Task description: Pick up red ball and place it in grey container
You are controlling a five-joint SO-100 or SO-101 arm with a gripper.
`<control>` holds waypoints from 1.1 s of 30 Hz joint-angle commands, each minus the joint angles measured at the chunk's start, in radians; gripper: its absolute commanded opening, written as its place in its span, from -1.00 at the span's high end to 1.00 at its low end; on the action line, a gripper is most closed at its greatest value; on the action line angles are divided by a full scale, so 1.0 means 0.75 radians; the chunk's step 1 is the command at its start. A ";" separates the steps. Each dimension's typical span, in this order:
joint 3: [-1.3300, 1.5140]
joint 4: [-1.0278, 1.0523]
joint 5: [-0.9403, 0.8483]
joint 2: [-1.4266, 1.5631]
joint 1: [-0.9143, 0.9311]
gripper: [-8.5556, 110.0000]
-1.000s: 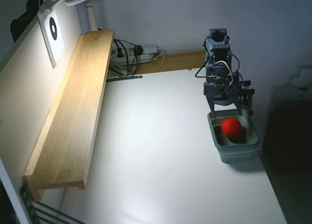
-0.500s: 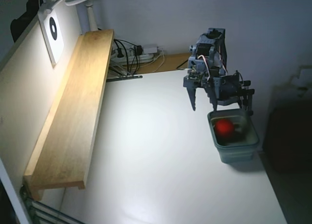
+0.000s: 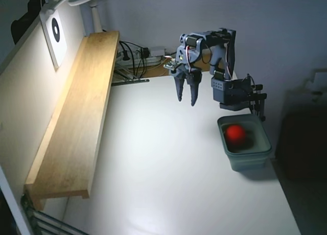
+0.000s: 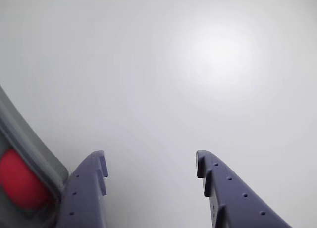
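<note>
Inside the grey container [image 3: 245, 143], at the right edge of the table [image 3: 163, 173] in the fixed view, we find the red ball [image 3: 235, 134] lying on the floor of the bin, toward its far-left corner. The wrist view confirms this: the ball [image 4: 17, 178] shows behind the container wall [image 4: 29, 148] at the lower left of that picture.

We note that the pincer [image 3: 187, 99] hangs above bare table, well apart from the container and to its upper left in the fixed view. Its jaws stand spread with nothing between them; the wrist view [image 4: 151, 163] shows only white table through the gap.

We judge both steps, pick-up and placement, complete. Nothing appears left except, at most, returning the arm to rest.
</note>
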 commanded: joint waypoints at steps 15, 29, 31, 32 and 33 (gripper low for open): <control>-0.091 0.205 0.002 0.239 0.579 0.72; -0.117 0.327 0.002 0.350 0.952 0.84; -0.119 0.339 0.002 0.361 0.989 0.86; -0.120 0.343 0.002 0.365 1.003 0.86; -0.122 0.350 0.002 0.371 1.023 0.87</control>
